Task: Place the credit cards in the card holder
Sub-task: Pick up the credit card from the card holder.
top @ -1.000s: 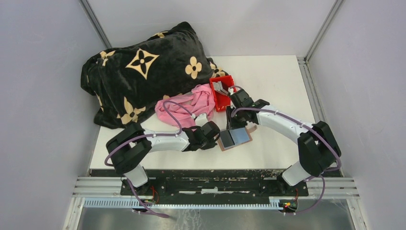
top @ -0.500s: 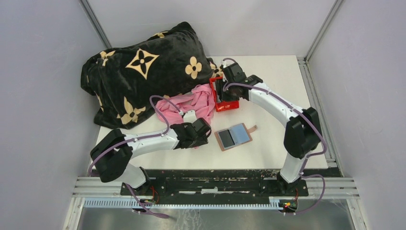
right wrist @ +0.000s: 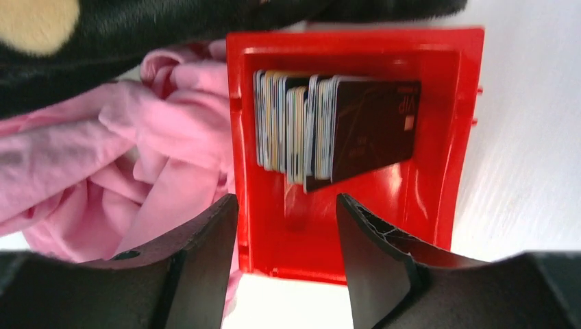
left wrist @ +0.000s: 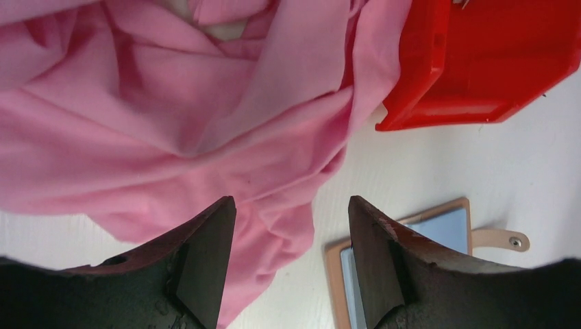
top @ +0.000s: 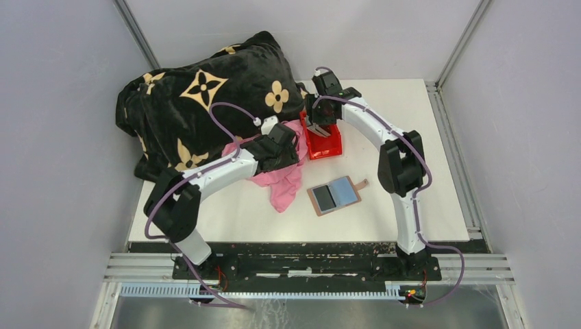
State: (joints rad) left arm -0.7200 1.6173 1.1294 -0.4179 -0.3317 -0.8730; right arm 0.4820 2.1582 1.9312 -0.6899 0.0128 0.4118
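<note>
The left gripper (left wrist: pixel 289 229), spread and empty, has been withdrawn over the pink cloth (left wrist: pixel 137 137). The card holder (top: pixel 334 196) lies open on the desk (top: pixel 384 205). The right gripper (right wrist: pixel 286 205), jaws apart, has been moved above the credit cards (right wrist: pixel 342 130) in the red bin (right wrist: pixel 431 171), likely for another pick.

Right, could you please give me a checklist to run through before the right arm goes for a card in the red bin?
1. Right gripper open and empty: ok, jaws apart, nothing between them.
2. Right gripper over the red bin: ok, it hovers above the credit cards.
3. One card free to pinch alone: cannot tell, they stand tightly packed.
4. Pink cloth clear of the cards: ok, it only touches the bin's outer wall.
5. Card holder open: ok, lying flat on the table.
6. Left gripper out of the way: ok, open and empty above the cloth's edge.
</note>
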